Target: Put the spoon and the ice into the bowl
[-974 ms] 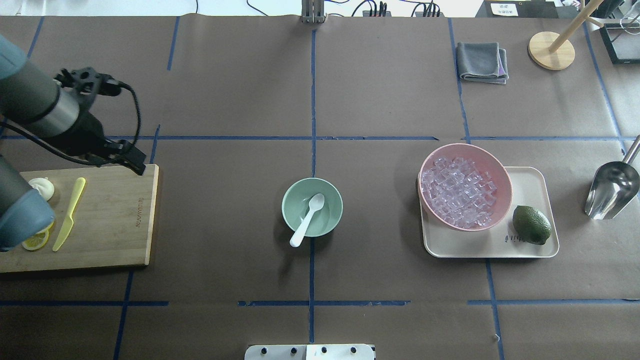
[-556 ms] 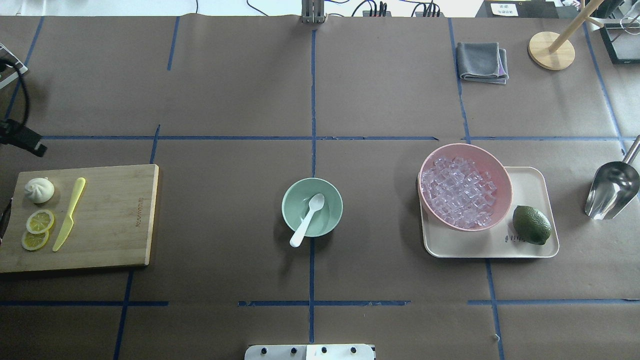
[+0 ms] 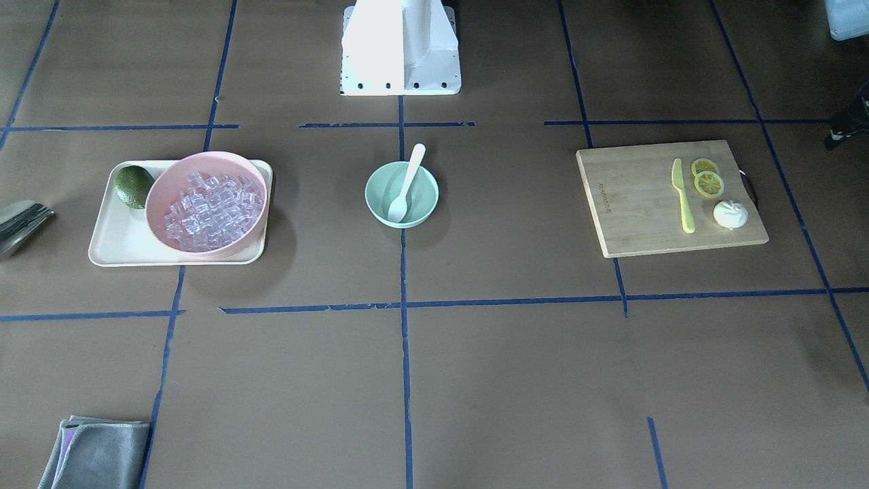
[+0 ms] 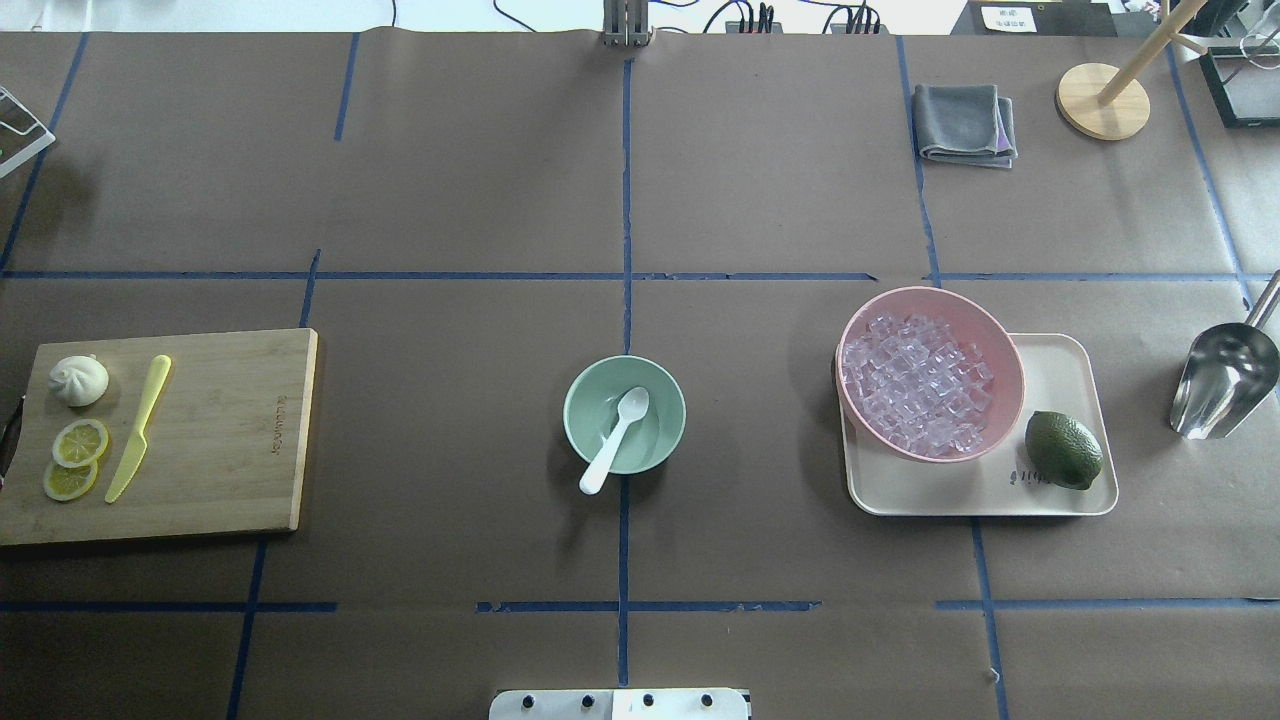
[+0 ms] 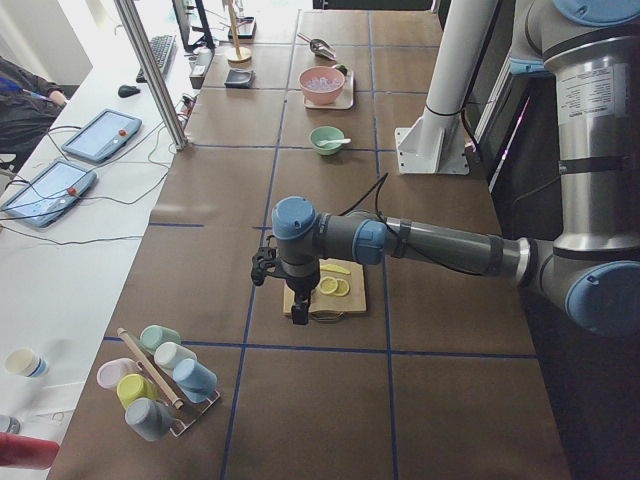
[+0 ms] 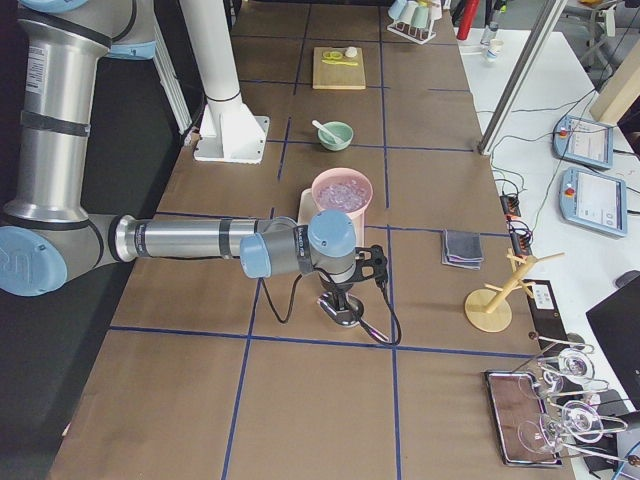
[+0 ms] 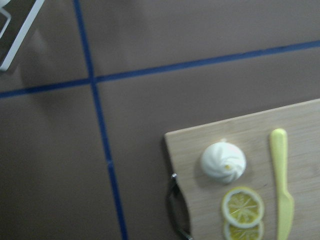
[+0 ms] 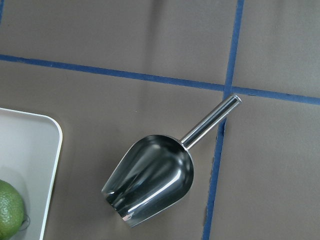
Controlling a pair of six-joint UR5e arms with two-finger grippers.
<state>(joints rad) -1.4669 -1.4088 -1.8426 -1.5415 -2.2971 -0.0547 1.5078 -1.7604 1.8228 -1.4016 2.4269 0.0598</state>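
The white spoon point(image 4: 615, 438) lies in the mint-green bowl point(image 4: 672, 420) at the table's middle, scoop inside and handle sticking out over the near rim; both also show in the front view, spoon point(image 3: 407, 182) and bowl point(image 3: 426, 198). The ice point(image 4: 920, 385) is heaped in the pink bowl point(image 4: 1005, 350) on the right. My left gripper point(image 5: 298, 312) hangs over the cutting board's outer end. My right gripper point(image 6: 343, 298) hangs over the metal scoop. I cannot tell whether either is open or shut.
A metal scoop point(image 4: 1222, 385) lies at the far right, also in the right wrist view point(image 8: 152, 180). A beige tray point(image 4: 1062, 372) holds the pink bowl and a lime point(image 4: 1063, 450). The cutting board point(image 4: 220, 430) carries a yellow knife point(image 4: 138, 430), lemon slices and a bun point(image 7: 223, 162). A grey cloth point(image 4: 965, 123) lies at the back.
My left arm has pulled away to the left from the cutting board's far corner and has left the overhead view. The spoon, bowl and ice have not moved.
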